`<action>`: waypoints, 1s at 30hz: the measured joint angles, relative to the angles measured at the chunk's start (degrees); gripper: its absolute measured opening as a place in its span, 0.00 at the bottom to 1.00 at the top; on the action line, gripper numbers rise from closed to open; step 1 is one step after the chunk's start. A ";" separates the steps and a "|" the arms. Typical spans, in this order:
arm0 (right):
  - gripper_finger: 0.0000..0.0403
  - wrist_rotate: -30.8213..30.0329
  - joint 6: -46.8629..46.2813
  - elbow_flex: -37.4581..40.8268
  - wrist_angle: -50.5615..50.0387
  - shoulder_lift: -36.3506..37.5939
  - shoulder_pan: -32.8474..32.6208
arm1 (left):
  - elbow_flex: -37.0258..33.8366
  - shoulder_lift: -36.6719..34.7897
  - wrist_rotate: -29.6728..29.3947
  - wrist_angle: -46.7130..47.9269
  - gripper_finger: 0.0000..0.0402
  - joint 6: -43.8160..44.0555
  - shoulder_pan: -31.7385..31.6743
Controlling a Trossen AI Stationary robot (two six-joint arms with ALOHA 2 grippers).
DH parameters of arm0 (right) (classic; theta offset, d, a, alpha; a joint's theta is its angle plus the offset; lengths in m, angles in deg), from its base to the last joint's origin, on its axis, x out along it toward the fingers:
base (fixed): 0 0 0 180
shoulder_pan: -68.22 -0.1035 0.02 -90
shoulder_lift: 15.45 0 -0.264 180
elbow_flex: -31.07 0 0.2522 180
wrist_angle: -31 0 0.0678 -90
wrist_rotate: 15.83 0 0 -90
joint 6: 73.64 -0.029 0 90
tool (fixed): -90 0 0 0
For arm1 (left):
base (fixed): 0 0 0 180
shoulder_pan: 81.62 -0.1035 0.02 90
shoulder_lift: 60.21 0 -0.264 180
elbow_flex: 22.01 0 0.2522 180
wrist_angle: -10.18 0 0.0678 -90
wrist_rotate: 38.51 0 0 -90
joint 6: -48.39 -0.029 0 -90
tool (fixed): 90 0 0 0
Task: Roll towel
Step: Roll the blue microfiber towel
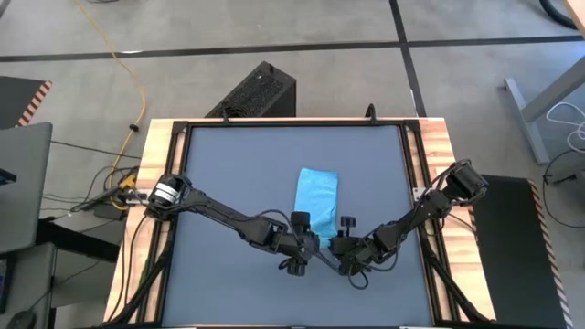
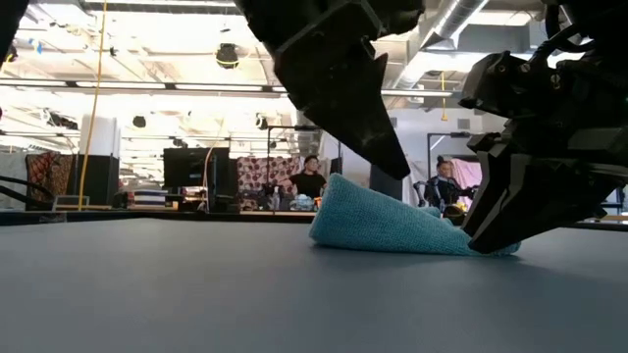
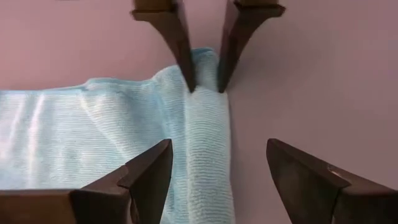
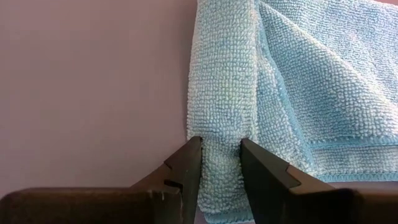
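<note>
From above, the towel lies on the table, a little right of the middle and nearer the far edge than the near one. Both grippers meet at its near end: the left gripper at the near left corner of the cloth, the right gripper at the near right corner.

At table height, the towel rises at one end into a low fold and slopes down flat toward the other. The dark fingers of the right arm come down onto it; those of the left hover above it.

In the left wrist view, the left gripper hovers wide open above the rolled edge of the towel and grips nothing. Across from it, the right gripper pinches the same rolled edge.

In the right wrist view, the right gripper is partly closed on the end of the roll; the cloth fills the gap between its fingers.

I judge that the rolling has only begun: one narrow turn is made and most of the cloth is flat. The next move probably needs the left gripper to close on its end of the roll, then both to turn it evenly toward the far edge.
</note>
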 joint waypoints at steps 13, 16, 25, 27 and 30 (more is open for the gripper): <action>0.34 -0.02 0.01 0.00 0.22 0.00 0.00 | 0.00 -0.17 3.34 -0.14 0.62 -1.78 0.33; 0.34 -0.02 0.02 0.00 0.22 0.00 0.00 | 0.02 -0.60 3.04 -4.08 0.62 -9.36 0.72; 0.34 -0.04 0.00 0.02 0.26 0.00 0.00 | 0.02 -0.63 6.53 -4.23 0.62 -8.76 -0.15; 0.34 -0.04 0.02 0.02 0.27 0.00 0.00 | 0.02 -0.40 7.35 -4.23 0.62 -8.04 -0.02; 0.34 -0.07 0.01 0.02 0.31 0.00 0.00 | 0.02 -0.24 8.79 -2.84 0.62 -7.21 -0.04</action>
